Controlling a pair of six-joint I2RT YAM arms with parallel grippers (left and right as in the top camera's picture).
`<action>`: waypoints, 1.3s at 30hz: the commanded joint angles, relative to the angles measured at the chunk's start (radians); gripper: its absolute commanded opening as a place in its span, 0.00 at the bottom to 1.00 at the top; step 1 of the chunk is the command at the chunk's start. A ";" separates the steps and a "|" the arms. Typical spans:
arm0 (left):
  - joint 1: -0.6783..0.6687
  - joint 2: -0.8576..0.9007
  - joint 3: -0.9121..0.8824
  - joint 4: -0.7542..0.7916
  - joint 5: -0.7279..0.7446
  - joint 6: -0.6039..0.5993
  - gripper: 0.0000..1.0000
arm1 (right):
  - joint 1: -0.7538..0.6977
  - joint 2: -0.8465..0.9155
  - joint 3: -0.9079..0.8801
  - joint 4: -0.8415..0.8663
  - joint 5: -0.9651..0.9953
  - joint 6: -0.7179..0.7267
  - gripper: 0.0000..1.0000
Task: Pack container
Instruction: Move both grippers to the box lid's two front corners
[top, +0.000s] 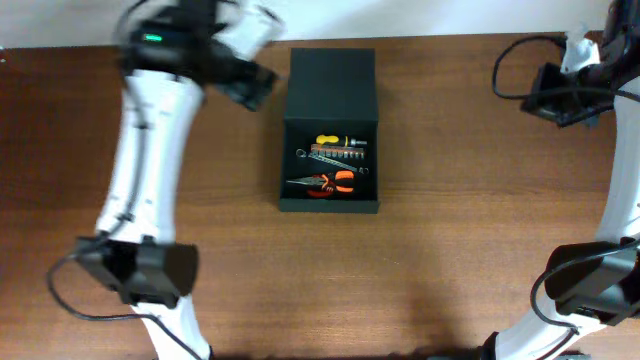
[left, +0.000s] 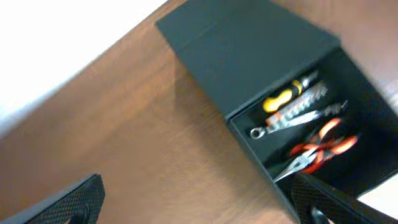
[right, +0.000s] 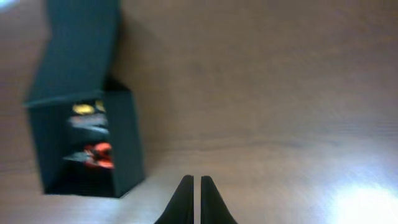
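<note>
overhead: one container (top: 330, 80), one orange pliers (top: 331, 183)

You look straight down on the open container (top: 330, 85) from overhead. Your left wrist camera angles down close beside it, your right wrist camera faces it from well apart. All three show its interior.

The left arm (top: 140, 170) and right arm (top: 622, 205) were white with black joints. A small green light (top: 152, 39) glowed on the left one. Black cables (top: 498, 70) looped off both. The left claw (top: 252, 84) was black; its fingers (left: 68, 204) had a woven look. The right claw (right: 193, 198) had thin, dark, pointed fingers.
</note>
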 joint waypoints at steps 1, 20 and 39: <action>0.105 0.022 -0.011 0.017 0.319 -0.119 0.92 | 0.006 0.014 -0.045 0.048 -0.172 0.005 0.04; 0.227 0.418 -0.011 0.119 0.693 -0.273 0.02 | 0.179 0.241 -0.295 0.459 -0.431 0.087 0.04; 0.106 0.632 -0.011 0.239 0.706 -0.446 0.02 | 0.251 0.396 -0.301 0.526 -0.427 0.121 0.04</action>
